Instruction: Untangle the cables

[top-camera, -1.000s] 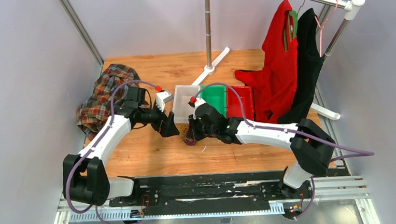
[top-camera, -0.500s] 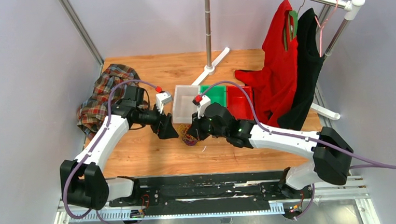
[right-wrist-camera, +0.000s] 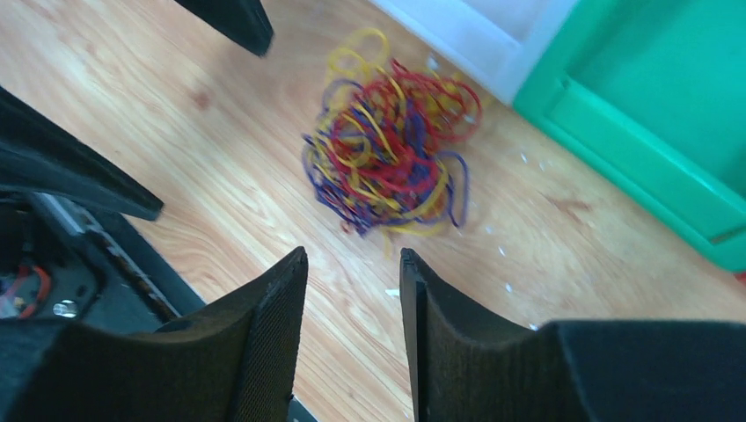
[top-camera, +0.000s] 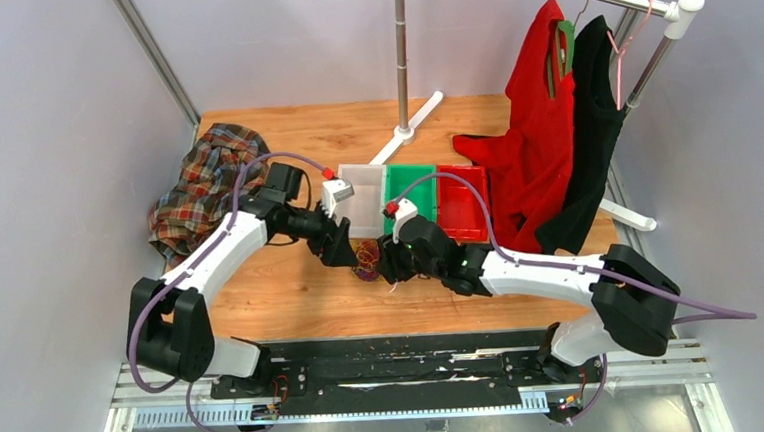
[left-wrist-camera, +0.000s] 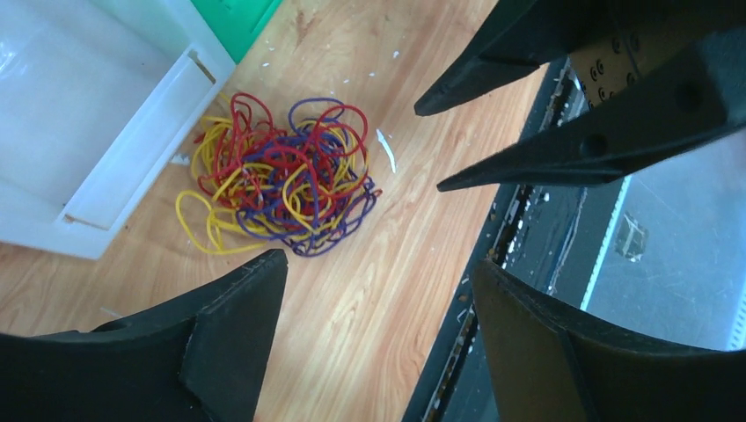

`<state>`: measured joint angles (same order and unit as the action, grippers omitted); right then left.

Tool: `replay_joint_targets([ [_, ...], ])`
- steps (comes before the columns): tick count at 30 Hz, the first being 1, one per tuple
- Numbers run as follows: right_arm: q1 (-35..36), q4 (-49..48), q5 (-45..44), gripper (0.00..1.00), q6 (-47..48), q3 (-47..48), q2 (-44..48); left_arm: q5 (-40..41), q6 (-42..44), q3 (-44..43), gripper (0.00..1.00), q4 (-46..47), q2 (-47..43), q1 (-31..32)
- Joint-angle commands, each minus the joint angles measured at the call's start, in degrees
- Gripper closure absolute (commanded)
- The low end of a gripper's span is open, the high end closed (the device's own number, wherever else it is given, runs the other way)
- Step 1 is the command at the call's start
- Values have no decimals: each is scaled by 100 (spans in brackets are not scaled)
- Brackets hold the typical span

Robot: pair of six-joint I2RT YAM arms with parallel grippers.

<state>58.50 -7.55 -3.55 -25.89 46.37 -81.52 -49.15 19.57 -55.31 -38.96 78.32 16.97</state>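
The cables (top-camera: 367,259) lie as one tangled bunch of red, yellow and purple strands on the wooden table, just in front of the clear bin. In the left wrist view the cables (left-wrist-camera: 281,176) rest ahead of my left gripper (left-wrist-camera: 380,260), which is open wide and holds nothing. My right gripper (right-wrist-camera: 354,253) is open with a narrow gap, empty, a short way back from the cables (right-wrist-camera: 387,154). From above, the left gripper (top-camera: 345,253) and right gripper (top-camera: 389,266) flank the bunch on either side.
A clear white bin (top-camera: 362,202), a green tray (top-camera: 411,186) and a red tray (top-camera: 462,201) stand side by side behind the bunch. A plaid cloth (top-camera: 201,187) lies far left. Red and black garments (top-camera: 542,116) hang from a rack at right.
My right gripper has gone from shut to open and drawn back from the bunch. My left arm has moved right, closer to the bunch, with its jaws a little narrower.
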Motion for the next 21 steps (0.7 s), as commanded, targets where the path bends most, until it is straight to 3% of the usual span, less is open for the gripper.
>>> replay_joint_targets([
  [1,-54,49,-529,54,16,-415,293,542,-763,-145,20,956,234,376],
  [4,-103,115,-646,50,0,-589,510,809,-1072,-169,24,1393,417,517],
  [10,-197,131,-792,51,-96,-1040,1051,1333,-1151,-349,35,1609,895,1007],
  [14,-250,108,-794,54,-125,-1209,1333,1729,-1162,-367,51,1704,1112,1106],
  [18,-284,103,-787,56,-141,-1266,1493,1967,-971,-506,77,1440,1144,1104],
  [21,-308,98,-779,59,-123,-1276,1571,1892,-882,-545,88,1205,981,1107],
])
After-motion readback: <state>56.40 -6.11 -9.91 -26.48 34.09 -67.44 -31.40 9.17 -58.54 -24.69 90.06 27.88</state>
